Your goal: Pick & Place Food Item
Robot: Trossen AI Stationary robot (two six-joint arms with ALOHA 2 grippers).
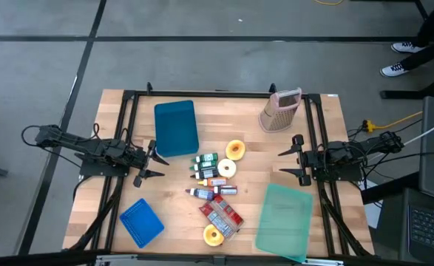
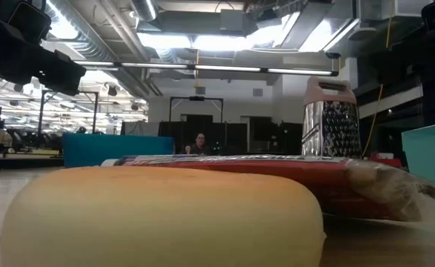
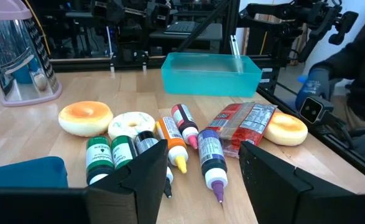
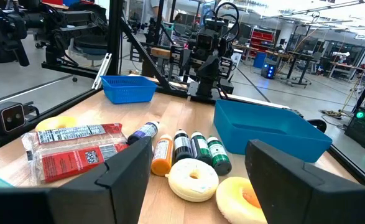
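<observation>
Nearest the camera: in the low view a pale yellow bun-like donut (image 2: 165,215) fills the lower frame; in the high view it sits at bottom centre.
Tabletop (image 1: 113,133): wooden, with both arms at mid height of the high view, one at each side.
Bins: dark blue bin (image 1: 176,127) upper centre; teal bin (image 1: 285,219) lower right; small blue basket (image 1: 141,222) lower left.
Food cluster: at frame centre, between the two tools — glazed donut (image 1: 235,150), white donut (image 1: 226,168), red snack packet (image 1: 222,214), and a row of icing bottles (image 1: 208,164).
Key relation: the food lies to the right of the left tool (image 1: 146,163) and to the left of the right tool (image 1: 293,160); by my judgement the left is slightly nearer the bottles, the right nearer the glazed donut.
Long axis: the packet runs diagonally, upper left to lower right.
Left tool: fingers partly open, nothing between them, pointing toward the cluster.
Right tool: fingers likewise parted and empty, facing the cluster.
</observation>
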